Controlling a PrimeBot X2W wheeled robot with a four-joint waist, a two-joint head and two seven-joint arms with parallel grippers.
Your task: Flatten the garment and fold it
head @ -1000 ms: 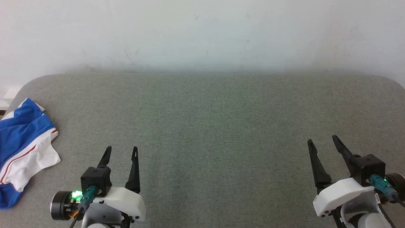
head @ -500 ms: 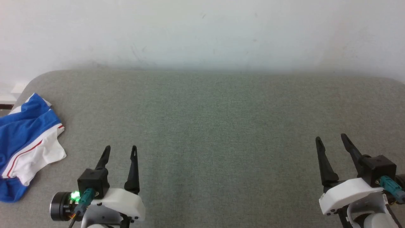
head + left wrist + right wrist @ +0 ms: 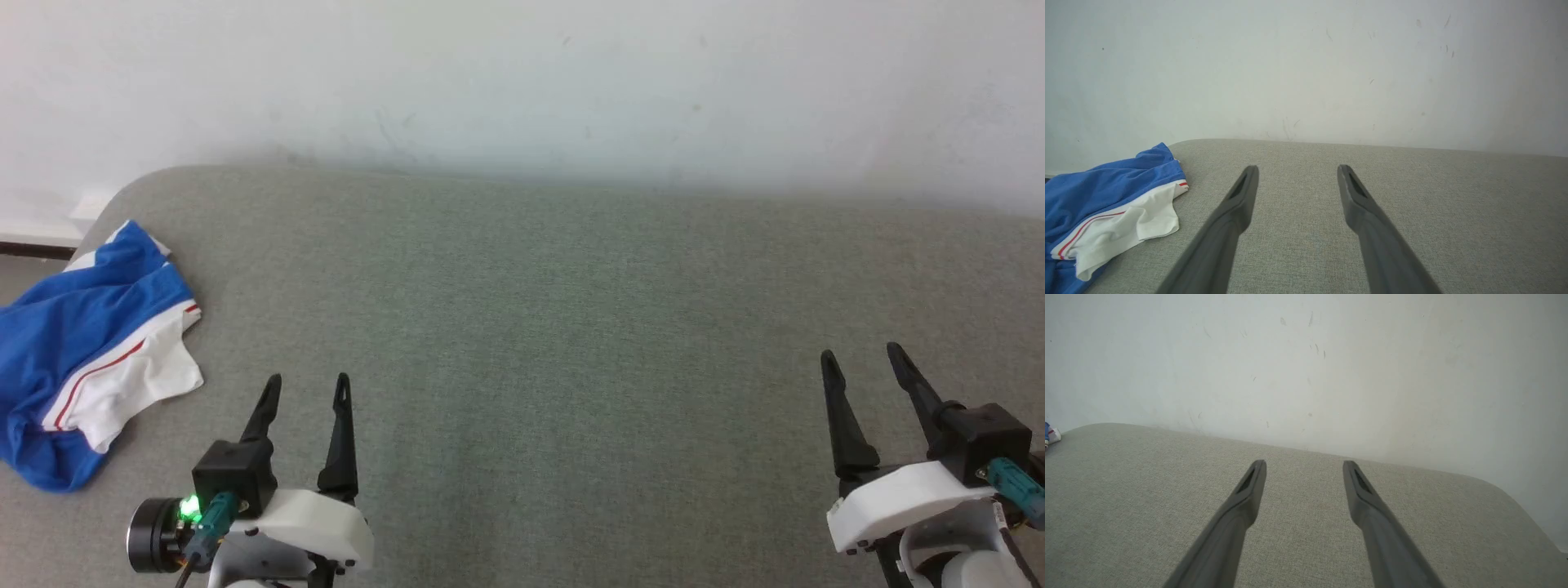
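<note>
While my head view swings toward my left, the whole picture slides rightward, so the shift is the camera's and not the cloth's.

Far left: the garment (image 3: 90, 327) now sits more fully in frame than a second ago, when the left border cut more of it off. It lies crumpled at the left rim of the pad (image 3: 539, 327), blue folds above, a white sleeve with red trim toward me, and its outer part seems to hang past the rim. Its heap has the same shape as before; nothing has touched it.

Lower left: my left gripper (image 3: 309, 380) hovers over bare pad, fingers spread wide and empty, just to the right of the sleeve and apart from it. The left wrist view shows the cloth off to the left of both fingers, not between them.

Centre: bare pad against a pale wall (image 3: 522, 82), which I judge to be room enough for spreading the shirt.

Lower right: my right gripper (image 3: 861, 353) is likewise spread and empty, well apart from the garment, which reaches the right wrist view as a sliver at the left border.

Reading: flattening has not begun. The turn brings the target further into sight, and I judge the next step to be a left-arm reach toward the sleeve.
</note>
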